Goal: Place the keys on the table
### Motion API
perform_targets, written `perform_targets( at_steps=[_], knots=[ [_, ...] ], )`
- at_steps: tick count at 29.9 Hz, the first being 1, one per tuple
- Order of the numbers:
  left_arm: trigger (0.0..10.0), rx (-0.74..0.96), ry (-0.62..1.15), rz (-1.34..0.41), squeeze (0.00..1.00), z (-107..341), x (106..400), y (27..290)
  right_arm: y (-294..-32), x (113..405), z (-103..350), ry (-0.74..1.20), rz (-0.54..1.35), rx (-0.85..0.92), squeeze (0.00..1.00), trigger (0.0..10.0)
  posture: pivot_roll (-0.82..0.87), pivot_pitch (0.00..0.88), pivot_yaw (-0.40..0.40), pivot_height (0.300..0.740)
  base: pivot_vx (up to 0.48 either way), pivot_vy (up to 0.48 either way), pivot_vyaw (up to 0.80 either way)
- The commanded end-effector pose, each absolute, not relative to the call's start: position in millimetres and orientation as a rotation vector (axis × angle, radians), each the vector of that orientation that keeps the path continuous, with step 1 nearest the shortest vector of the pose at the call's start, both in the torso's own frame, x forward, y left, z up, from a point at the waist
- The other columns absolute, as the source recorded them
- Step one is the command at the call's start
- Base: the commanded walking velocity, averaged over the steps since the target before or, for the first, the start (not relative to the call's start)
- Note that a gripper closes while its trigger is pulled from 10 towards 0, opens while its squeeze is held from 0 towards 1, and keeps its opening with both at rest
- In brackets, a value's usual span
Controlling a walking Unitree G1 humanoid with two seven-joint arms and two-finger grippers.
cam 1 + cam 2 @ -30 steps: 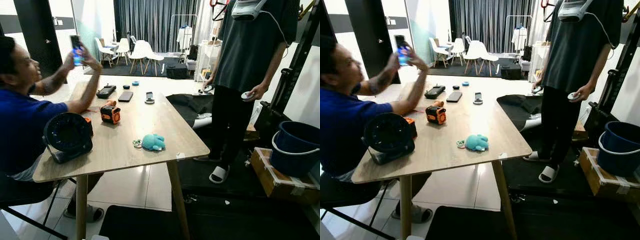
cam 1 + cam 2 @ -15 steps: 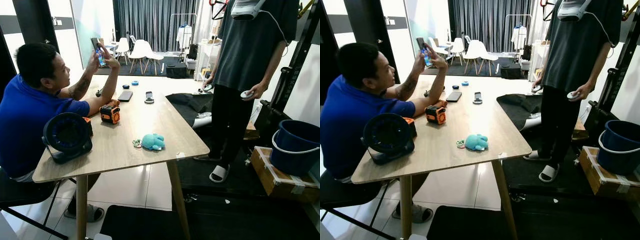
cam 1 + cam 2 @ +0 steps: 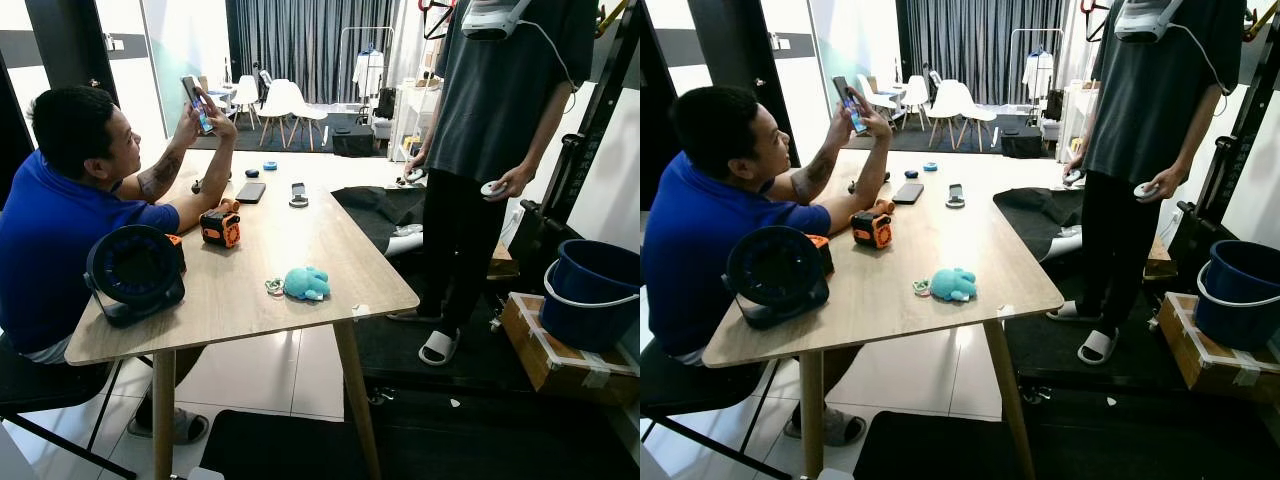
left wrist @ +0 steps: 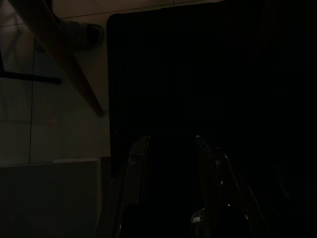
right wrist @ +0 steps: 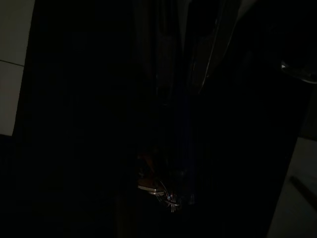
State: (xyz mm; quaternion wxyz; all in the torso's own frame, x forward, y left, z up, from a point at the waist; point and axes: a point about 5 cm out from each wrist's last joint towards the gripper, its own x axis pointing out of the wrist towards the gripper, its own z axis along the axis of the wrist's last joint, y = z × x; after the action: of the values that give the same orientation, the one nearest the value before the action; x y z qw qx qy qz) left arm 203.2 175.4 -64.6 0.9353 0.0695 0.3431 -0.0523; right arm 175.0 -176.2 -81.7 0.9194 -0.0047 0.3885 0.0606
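Keys (image 5: 161, 191) are seen dimly at the right pincer (image 5: 171, 163); its grip cannot be told. The left pincer (image 4: 171, 144) is spread open above the dark mat (image 4: 208, 64).

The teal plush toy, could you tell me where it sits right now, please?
In the head views, the teal plush toy lies on the light wooden table near its front right corner, with a small key ring touching its left side.
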Motion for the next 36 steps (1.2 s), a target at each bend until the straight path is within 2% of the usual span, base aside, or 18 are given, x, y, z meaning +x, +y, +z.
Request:
perform_targets(
  at_steps=[1, 31, 36],
  knots=[
    [10.0, 0.154, 0.705, -0.109, 0.0, -64.7, 202.1, 178.8, -176.8, 172.8, -83.0, 0.811, 0.119, -0.011, 0.0, 10.0, 0.08, 0.02, -0.002, 0.74, 0.0, 0.0, 0.0],
    [10.0, 0.166, 0.698, -0.117, 0.0, -61.1, 210.5, 178.4, -174.0, 180.1, -79.9, 0.794, 0.132, -0.019, 0.0, 10.0, 0.09, 0.002, 0.002, 0.74, 0.0, 0.0, 0.0],
    [10.0, 0.16, 0.693, -0.113, 0.0, -60.2, 212.5, 176.4, -172.9, 180.7, -79.8, 0.796, 0.145, -0.026, 0.0, 10.0, 0.1, 0.006, -0.001, 0.74, 0.0, 0.0, 0.8]
  ],
)
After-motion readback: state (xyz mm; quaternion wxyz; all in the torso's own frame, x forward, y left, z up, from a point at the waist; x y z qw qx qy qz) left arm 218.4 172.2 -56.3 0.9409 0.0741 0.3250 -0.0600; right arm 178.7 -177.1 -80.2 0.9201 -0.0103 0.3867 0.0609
